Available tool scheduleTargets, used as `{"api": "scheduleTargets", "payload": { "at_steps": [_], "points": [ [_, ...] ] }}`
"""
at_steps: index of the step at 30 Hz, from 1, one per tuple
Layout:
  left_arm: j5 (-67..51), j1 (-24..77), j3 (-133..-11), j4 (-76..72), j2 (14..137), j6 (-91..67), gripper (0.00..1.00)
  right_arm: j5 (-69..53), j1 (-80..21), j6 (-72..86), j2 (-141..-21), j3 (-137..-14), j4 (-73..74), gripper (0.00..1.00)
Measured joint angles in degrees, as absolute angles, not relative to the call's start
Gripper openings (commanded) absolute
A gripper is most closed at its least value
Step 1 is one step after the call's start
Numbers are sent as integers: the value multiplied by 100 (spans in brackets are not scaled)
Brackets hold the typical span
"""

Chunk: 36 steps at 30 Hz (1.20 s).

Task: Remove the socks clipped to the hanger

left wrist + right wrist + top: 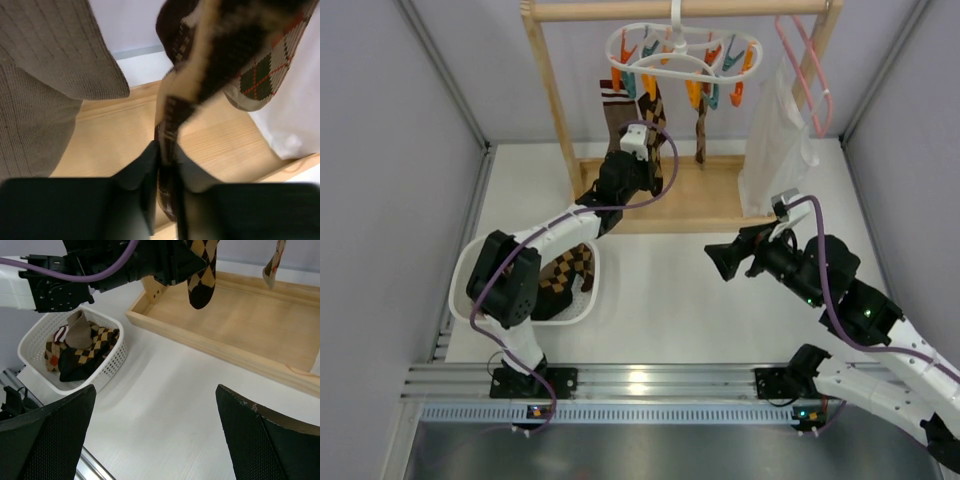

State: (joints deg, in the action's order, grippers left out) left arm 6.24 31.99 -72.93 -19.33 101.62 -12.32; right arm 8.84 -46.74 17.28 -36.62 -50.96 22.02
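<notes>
The white ring hanger (680, 50) with orange and teal pins hangs from the wooden rail. Several argyle socks (614, 108) dangle from it. My left gripper (650, 165) reaches up to a dark brown sock (657, 112). In the left wrist view my left gripper (167, 156) is shut on that dark brown sock (170, 117), which runs down between the black fingers (142, 175). A grey-tan sock (50, 75) hangs at the left, an argyle one (262, 75) at the upper right. My right gripper (720, 258) (155, 435) stands open over the bare table.
A white basket (590, 287) (107, 372) holding removed socks sits by the left arm. The wooden rack's base tray (710, 205) (235, 320) lies under the hanger. A white garment (775, 140) on a pink hanger (805, 70) hangs at the right.
</notes>
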Motion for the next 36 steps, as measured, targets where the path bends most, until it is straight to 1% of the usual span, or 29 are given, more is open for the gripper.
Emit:
{"api": "scheduleTargets", "payload": {
  "at_steps": [1, 3, 7, 10, 14, 17, 20, 24, 28, 30, 36],
  "points": [
    [663, 3212, -7295, -1927, 10193, -1177, 9, 840, -4672, 1769, -3701, -5096, 2158, 99],
    [843, 3264, -7295, -1922, 10210, -1120, 0, 757, -4674, 1826, -3778, -5100, 2056, 99],
    [1363, 3588, -7295, -1966, 10206, -998, 0, 722, -4672, 1916, -4014, -5304, 1907, 99],
    [1920, 4101, -7295, -1973, 10206, -875, 0, 779, -4672, 1911, -4296, -5767, 1900, 99],
    [2849, 4823, -7317, -1962, 10206, -650, 0, 1052, -4672, 1822, -4609, -6626, 1929, 99],
    [3583, 5301, -7577, -1835, 10269, -421, 0, 1321, -4672, 1610, -4993, -7472, 2071, 99],
    [4226, 5736, -8103, -1798, 10503, -128, 0, 1614, -4670, 1326, -5658, -8582, 2263, 100],
    [4919, 6180, -8639, -1791, 10855, 311, 0, 2128, -4670, 1011, -6899, -10151, 2899, 93],
    [5369, 6418, -9096, -1787, 11260, 644, 0, 2617, -4670, 720, -8337, -11611, 3664, 89],
    [5557, 6493, -9301, -1780, 11463, 810, 0, 2818, -4668, 556, -8858, -11883, 3935, 87],
    [5867, 6593, -9896, -1774, 11950, 1243, 0, 3395, -4670, -14, -9815, -12446, 4388, 84]
  ]
}}
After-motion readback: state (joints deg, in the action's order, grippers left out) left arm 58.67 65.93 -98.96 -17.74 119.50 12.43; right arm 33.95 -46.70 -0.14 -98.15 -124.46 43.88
